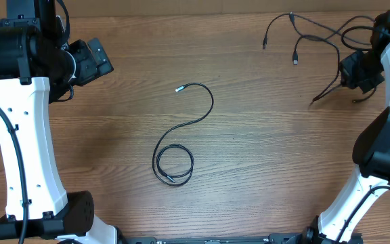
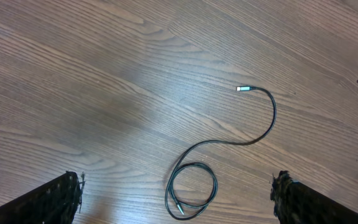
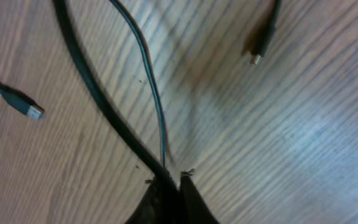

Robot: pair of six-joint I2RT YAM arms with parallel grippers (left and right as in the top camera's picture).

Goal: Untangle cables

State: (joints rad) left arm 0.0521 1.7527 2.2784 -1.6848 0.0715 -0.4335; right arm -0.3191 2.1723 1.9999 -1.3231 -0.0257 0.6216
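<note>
- The right gripper is pressed together on the cables. A thick strand and a thin strand both run into its fingertips. The close view is blurred there, so I cannot say whether both are caught or only one.
- If both are pinched, pulling would drag the pair together and tighten the knot instead of freeing one cord.
- The grip sits right at the fingertips. In my judgement a sharp tug could let the slick cord slip out.
- Two loose plug ends, one at the left and one at the upper right, lie apart from the pinch. Either could hook on a crossing strand as the cord moves.
- From overhead, the bunch lies at the far right corner of the table, near its back edge. A pull outward could take part of it off the table.
- The robot's own thicker wiring hangs beside that arm and could snag a raised strand.
- The left gripper is spread wide, holds nothing, and is well apart from the bunch. With nothing anchoring the bunch, it may slide along as one lump.
- One separate cable lies at mid-table, with a silver tip and a closed loop. Anything dragged across it could tangle with it again.
</note>
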